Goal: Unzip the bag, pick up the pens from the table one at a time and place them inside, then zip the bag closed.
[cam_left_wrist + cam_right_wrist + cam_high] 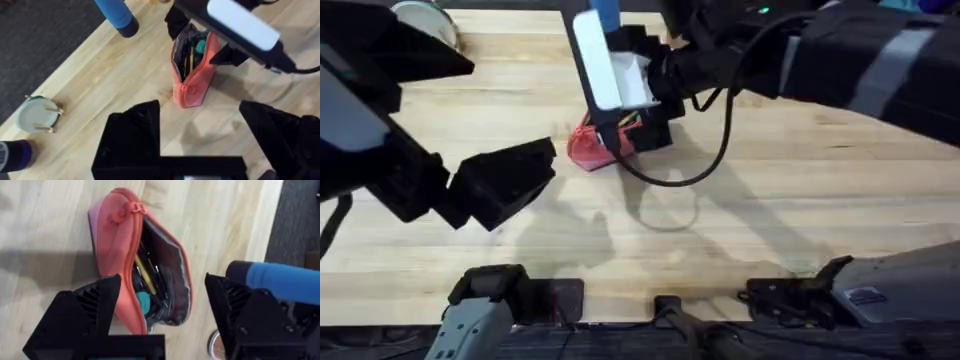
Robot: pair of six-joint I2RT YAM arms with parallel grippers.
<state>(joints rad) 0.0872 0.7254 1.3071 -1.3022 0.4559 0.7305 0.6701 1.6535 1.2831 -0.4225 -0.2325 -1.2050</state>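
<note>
- The counter (770, 200) is a pale plank top; the bag (592, 148) lies on its far middle, partly under the right arm in the overhead view.
- The bag (120, 245) is unzipped along most of its length, mouth gaping, dark lining showing. Slim items lie inside, among them a yellowish stick and something teal.
- The right end effector (162, 315) hangs directly over the open mouth, its black fingers (85, 310) spread well apart and holding nothing.
- The left end effector (200, 140) hovers near the bag's closed end, short of it, fingers likewise wide apart and empty.
- A blue cylinder (116, 15) stands just beyond the bag; a small round lid-like object (34, 114) sits well apart near the counter edge.
- Risk: judged from here, zipping seems the step left. The pouch is soft and unsupported, so pulling the slider without the other arm pinning the fabric could drag the whole bag along the counter.
- Risk: contents poking up at the mouth could jam the zip.
- Hard to tell: whether a black pen is among the dark contents cannot be made out.
</note>
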